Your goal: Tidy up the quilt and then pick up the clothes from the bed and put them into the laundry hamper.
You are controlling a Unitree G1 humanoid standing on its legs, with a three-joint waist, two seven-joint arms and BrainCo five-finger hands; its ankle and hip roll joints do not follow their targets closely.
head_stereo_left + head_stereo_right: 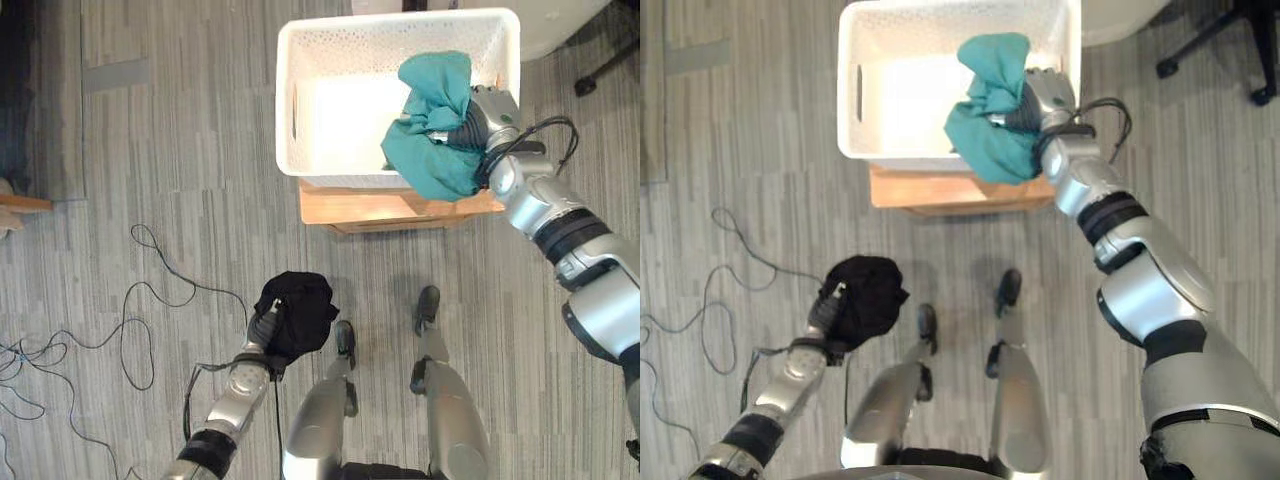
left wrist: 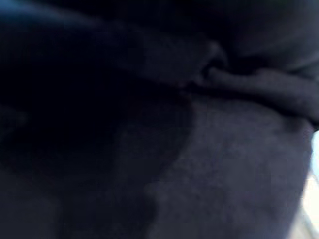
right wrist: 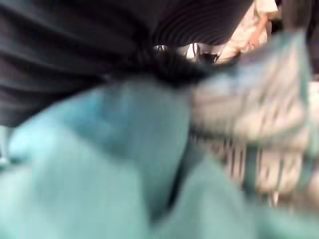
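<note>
- There are two pieces of clothing, one teal and one black, and one laundry hamper.
- The teal garment (image 1: 432, 125) is bunched around the right hand (image 1: 487, 118). It hangs over the near right corner of the hamper, partly inside it and partly over the near rim.
- The fingers of the right hand are hidden in the teal cloth, so I cannot tell if they are closed or straight. In the right wrist view the teal cloth (image 3: 99, 169) lies directly below the dark ribbed cover.
- The black garment (image 1: 297, 310) is a compact bundle wrapped over the left hand (image 1: 268, 328), held high over the floor and well apart from the hamper.
- The fingers of the left hand are also covered, so their state cannot be told. The left wrist view shows dark folded cloth (image 2: 199, 149) from very close.
- The white hamper (image 1: 330, 175) has perforated walls, and what shows of its inside is bare white.
- The hamper stands on one low wooden platform (image 1: 370, 208), whose near edge comes out below the hamper's near wall.
- The floor (image 1: 150, 120) is made of grey wood-look planks.
- One leg of a wheeled chair (image 1: 600, 68) is seen at the far right corner of the room.
</note>
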